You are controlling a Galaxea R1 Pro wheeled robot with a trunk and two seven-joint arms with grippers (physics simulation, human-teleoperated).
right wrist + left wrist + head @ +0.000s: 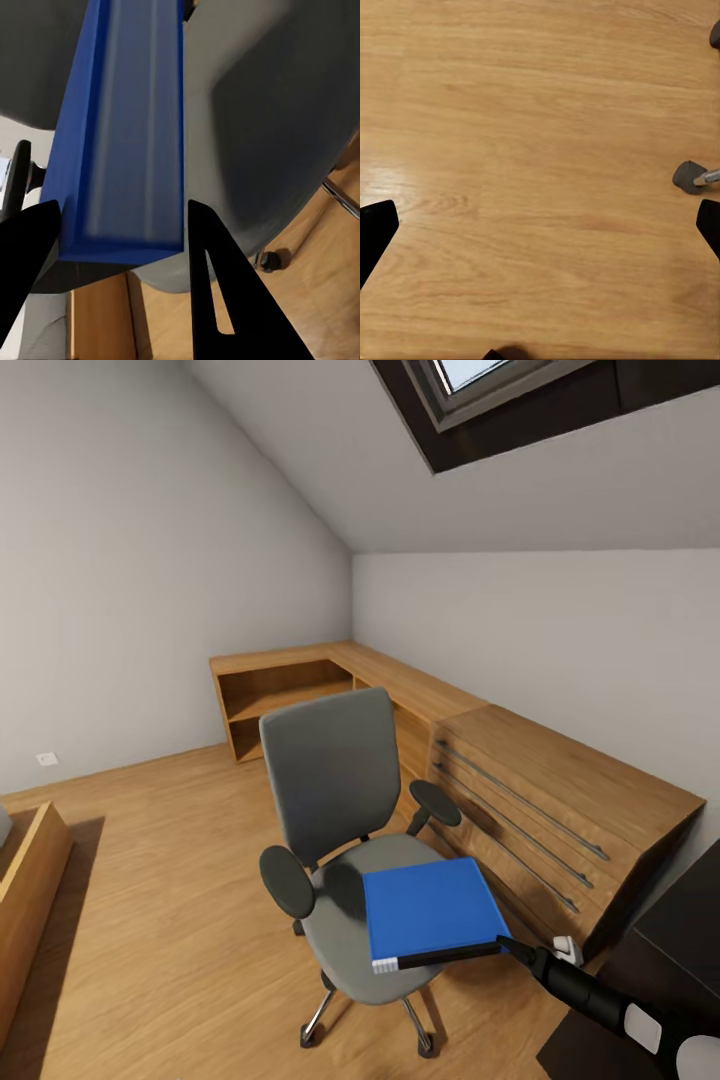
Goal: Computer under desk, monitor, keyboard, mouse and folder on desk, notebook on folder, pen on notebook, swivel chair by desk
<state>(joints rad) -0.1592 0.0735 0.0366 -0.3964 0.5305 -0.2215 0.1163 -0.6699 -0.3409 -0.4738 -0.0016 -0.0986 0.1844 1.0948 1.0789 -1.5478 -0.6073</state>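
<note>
Blue folder (432, 908) held level just above the swivel chair (340, 800) seat, right gripper (124, 232) closed on its near edge, one finger on each face. Left gripper (540, 225) fingers spread wide and empty over the wooden floor (532, 112). Best lifted flat and clear of the armrest (436, 802), then swung toward the black desk (680, 920) at right, grip kept firm against sag.

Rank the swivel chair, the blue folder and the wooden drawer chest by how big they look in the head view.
1. Drawer chest, roughly tied with
2. swivel chair: too alike to separate.
3. Folder, clearly smallest.
</note>
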